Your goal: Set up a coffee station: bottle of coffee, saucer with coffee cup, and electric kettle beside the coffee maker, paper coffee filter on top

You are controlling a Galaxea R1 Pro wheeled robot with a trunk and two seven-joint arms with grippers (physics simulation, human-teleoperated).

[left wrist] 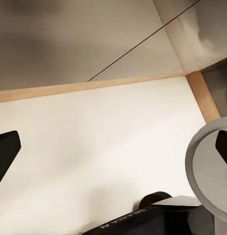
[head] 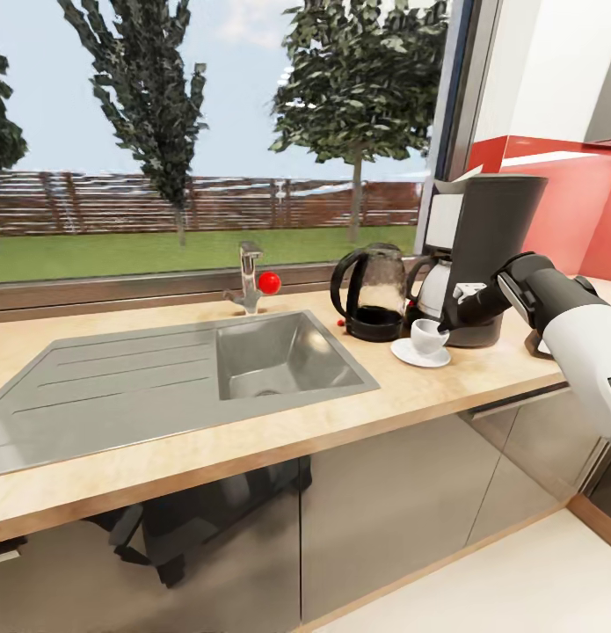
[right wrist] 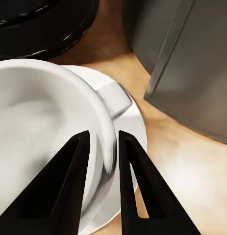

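Note:
On the light wood countertop (head: 358,413) the tall dark coffee maker (head: 494,229) stands at the back right. The glass electric kettle (head: 373,294) sits just left of it. In front of both, the white coffee cup (head: 425,335) rests on the white saucer (head: 410,354). My right gripper (head: 444,332) is at the cup's right side. The right wrist view has my right gripper (right wrist: 103,134) closed over the rim of the cup (right wrist: 39,112), one finger inside and one outside, above the saucer (right wrist: 135,122). My left gripper (left wrist: 113,152) hangs open over white floor.
A grey inset sink (head: 279,352) with a drainboard takes up the counter's left and middle. Its tap (head: 248,277) with a red knob (head: 269,282) stands by the window. A red splashback wall (head: 569,211) rises behind the coffee maker. Something small and dark peeks from behind my right forearm (head: 540,345).

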